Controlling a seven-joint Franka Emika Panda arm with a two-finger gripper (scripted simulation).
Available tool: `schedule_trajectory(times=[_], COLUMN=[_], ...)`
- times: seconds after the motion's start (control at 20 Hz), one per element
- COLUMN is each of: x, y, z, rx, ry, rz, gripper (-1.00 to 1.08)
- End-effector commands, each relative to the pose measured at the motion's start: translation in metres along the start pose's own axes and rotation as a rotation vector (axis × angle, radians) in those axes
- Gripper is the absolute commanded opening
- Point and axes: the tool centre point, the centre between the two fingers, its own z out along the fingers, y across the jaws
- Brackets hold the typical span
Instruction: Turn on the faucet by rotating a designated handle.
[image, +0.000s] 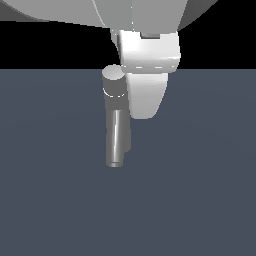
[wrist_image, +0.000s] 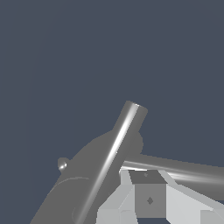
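The faucet (image: 114, 87) is a grey upright cylinder with a lighter round cap, and its thick shiny spout (image: 117, 140) runs toward the front of the exterior view. My white gripper (image: 146, 102) hangs close against the cap, on the exterior view's right. It hides the handle there. In the wrist view the spout (wrist_image: 114, 151) slants across the dark faucet body (wrist_image: 94, 168). A straight grey rod, apparently the handle (wrist_image: 183, 171), juts sideways from the body just behind my fingers (wrist_image: 148, 199). How wide the jaws stand does not show.
The faucet stands on a flat blue-grey floor (image: 200, 200). A small round knob (wrist_image: 63, 164) sticks out of the faucet body on the side away from the gripper. The arm's large white links (image: 145, 15) fill the upper part of the exterior view.
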Motion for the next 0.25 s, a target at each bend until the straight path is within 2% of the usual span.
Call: schedule_trajectory(times=[0.0,0.2], x=[0.0295,0.0367], y=[0.0000,-0.0039], z=[0.0007,0.0006], rx=[-0.005,-0.005], ry=[0.027,0.028], rz=[0.054,0.057], gripper=[-1.00,-1.00])
